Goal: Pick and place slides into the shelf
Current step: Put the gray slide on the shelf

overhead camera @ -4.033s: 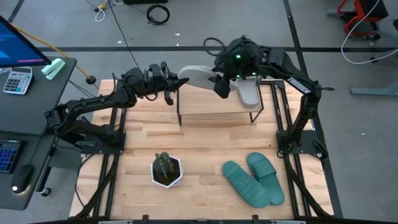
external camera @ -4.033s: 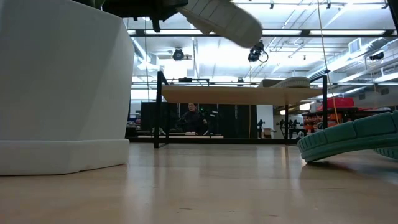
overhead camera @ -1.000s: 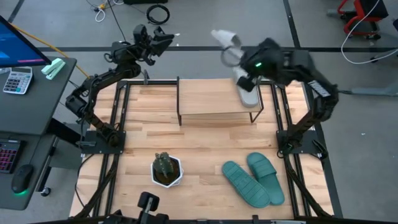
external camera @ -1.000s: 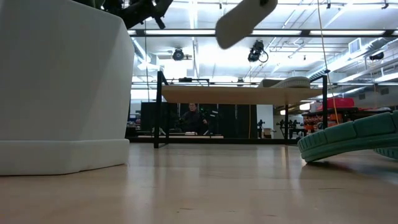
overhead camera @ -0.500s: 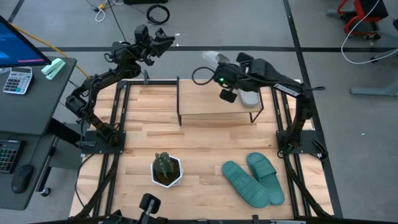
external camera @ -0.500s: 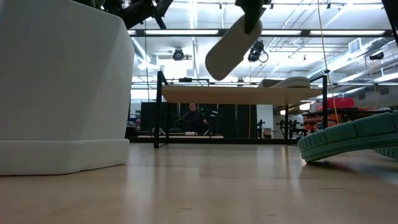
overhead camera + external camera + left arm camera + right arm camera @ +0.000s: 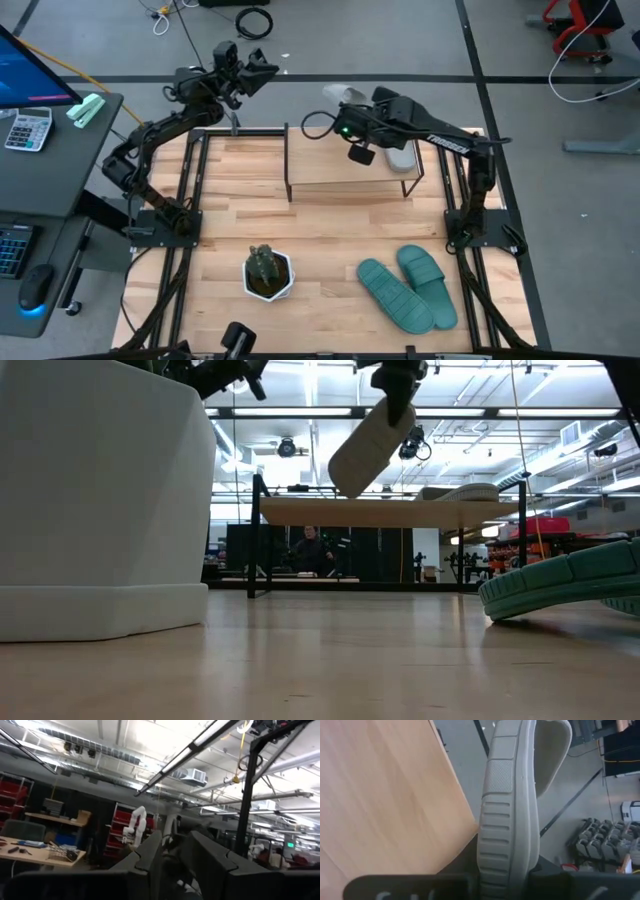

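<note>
My right gripper point(image 7: 352, 108) is shut on a light grey slide point(image 7: 343, 96) above the far edge of the shelf point(image 7: 330, 160). In the low view the slide point(image 7: 368, 445) hangs above the shelf's plank top point(image 7: 390, 512). The second grey slide point(image 7: 401, 155) lies flat on the shelf's right end. The teal pair point(image 7: 410, 285) lies on the table near the front right. My left gripper point(image 7: 250, 75) is open and empty, raised beyond the table's far left corner. My right gripper pinches one end of the grey slide's sole point(image 7: 509, 847) between its two fingers, with the strap point(image 7: 555, 750) at the other end. The fingers come from above. The slide hangs tilted below them, its lower end point(image 7: 345, 480) clear of the shelf top.
A small potted plant in a white pot point(image 7: 268, 272) stands at the front, left of the teal pair; it fills the low view's left point(image 7: 100, 490). The shelf's left and middle are bare wood. A desk with a calculator point(image 7: 28, 128) stands left of the table.
My right gripper has gone down with the grey slide. The slide has swung from pointing down and right to hanging down and left, just above the shelf top.
</note>
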